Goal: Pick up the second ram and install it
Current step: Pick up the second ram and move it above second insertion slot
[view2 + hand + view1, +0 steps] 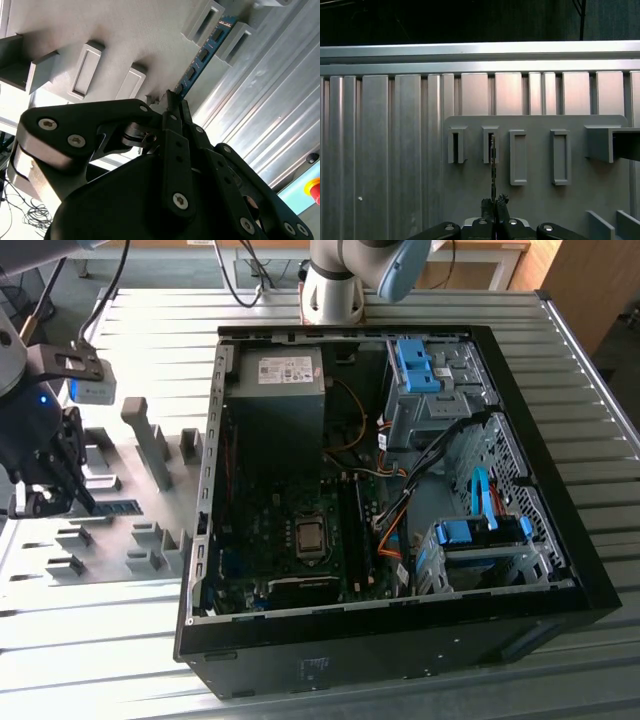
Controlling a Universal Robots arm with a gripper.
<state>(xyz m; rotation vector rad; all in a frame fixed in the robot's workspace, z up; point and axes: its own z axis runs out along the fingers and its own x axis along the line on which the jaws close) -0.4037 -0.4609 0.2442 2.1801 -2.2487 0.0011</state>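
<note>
One pincer, fingers clamped on near end of one second ram. Stick thin and edge-on in first wrist view; blue face with row of black chips plain in second wrist view. Far end among row of four slotted grey blocks just ahead of pincer, on one grey fixture plate. Beyond, ribbed metal surface. In exterior view, one open computer case well apart from pincer, toward exterior view's right.
</note>
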